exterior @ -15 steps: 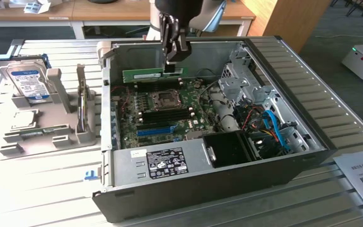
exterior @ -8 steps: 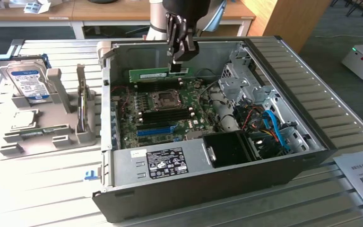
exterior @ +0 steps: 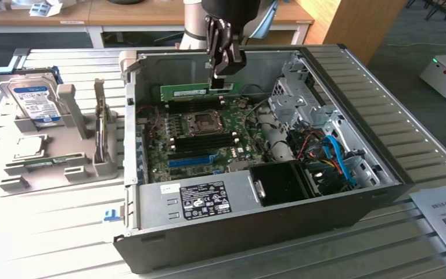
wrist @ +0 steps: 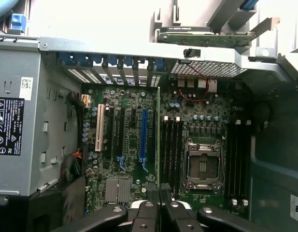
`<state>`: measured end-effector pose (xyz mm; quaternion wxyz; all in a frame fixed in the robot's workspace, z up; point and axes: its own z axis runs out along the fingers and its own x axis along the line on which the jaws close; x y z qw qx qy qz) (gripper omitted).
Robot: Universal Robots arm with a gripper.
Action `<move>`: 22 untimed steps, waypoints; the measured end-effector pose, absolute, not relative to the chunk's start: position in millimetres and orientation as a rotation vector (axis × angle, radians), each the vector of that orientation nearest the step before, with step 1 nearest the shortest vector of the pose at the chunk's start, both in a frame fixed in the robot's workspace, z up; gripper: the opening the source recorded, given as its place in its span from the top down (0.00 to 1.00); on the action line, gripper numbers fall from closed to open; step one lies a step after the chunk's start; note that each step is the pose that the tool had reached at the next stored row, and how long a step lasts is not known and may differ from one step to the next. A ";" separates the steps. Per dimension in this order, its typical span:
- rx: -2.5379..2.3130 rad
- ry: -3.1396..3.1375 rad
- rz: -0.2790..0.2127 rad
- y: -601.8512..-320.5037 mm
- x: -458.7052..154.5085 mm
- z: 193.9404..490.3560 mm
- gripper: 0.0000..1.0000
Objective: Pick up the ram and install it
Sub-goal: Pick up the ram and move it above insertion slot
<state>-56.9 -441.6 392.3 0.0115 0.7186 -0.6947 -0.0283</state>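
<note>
The gripper (exterior: 221, 81) hangs inside the open computer case (exterior: 378, 116), over the far part of the motherboard (exterior: 207, 139). Its fingers (exterior: 223, 68) are closed almost fully on the ram (exterior: 192, 90), pinching the thin green stick near one end. The rest of the stick, with its white label, reaches out level toward the exterior view's left.

In the wrist view the ram (wrist: 158, 145) is seen edge-on as a narrow green line. It runs away from the gripper (wrist: 159, 204) along the black memory slots (wrist: 170, 150) beside the CPU socket (wrist: 203, 164). The dark fingers (wrist: 147, 212) sit tight against either side of it. Whether the stick's lower edge touches a slot or hangs just above it cannot be told.

The long blue slot (wrist: 143, 135) and a white slot (wrist: 99, 128) lie on the other side of the ram from the socket. The power supply (exterior: 200, 197), with a black label, fills the near end of the case.

The case lies on its side on a slatted metal worktop (exterior: 45, 232). At the exterior view's left, a silver hard drive (exterior: 35, 99) with a blue-white label stands upright in a grey holder (exterior: 69, 102), well apart from the gripper.
</note>
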 end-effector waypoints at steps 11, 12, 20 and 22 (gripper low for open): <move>2.241 -2.167 -0.088 -441.7 -43.5 392.3 0.88; 2.241 -2.167 -0.088 -441.7 -43.2 392.3 0.88; 2.241 -2.167 -0.088 -441.6 -43.1 391.8 0.88; 2.241 -2.167 -0.088 -441.6 -43.2 390.3 0.88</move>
